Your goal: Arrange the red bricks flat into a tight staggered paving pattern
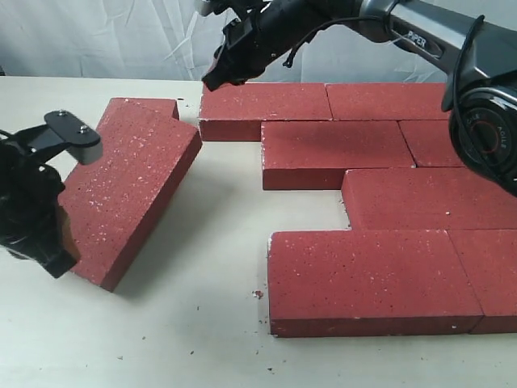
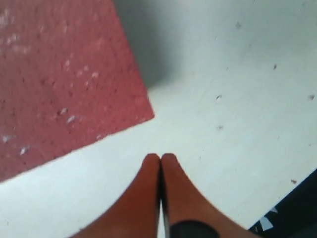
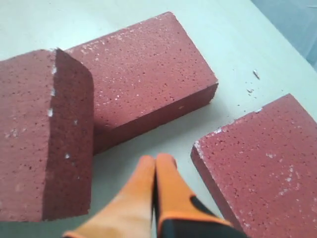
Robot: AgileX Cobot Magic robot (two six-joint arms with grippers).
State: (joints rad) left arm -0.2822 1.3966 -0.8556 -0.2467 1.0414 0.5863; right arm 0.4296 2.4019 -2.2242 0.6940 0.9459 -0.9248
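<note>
Several red bricks lie flat in staggered rows on the right, among them the back left one (image 1: 262, 109) and the front one (image 1: 371, 279). On the left a loose red brick (image 1: 129, 190) stands tilted, its far end propped on another brick (image 1: 149, 105). My left gripper (image 1: 58, 260) is shut and empty, well above the table beside the tilted brick's near corner (image 2: 59, 84); its fingertips (image 2: 160, 157) hover over bare table. My right gripper (image 1: 216, 79) is shut and empty above the gap between the back left brick (image 3: 262, 163) and the propped pair (image 3: 143, 74).
Brick crumbs (image 1: 258, 294) lie scattered on the pale table (image 1: 218, 234) near the front brick's corner. A white backdrop (image 1: 97, 36) closes the far side. The table's dark edge (image 2: 292, 218) shows in the left wrist view.
</note>
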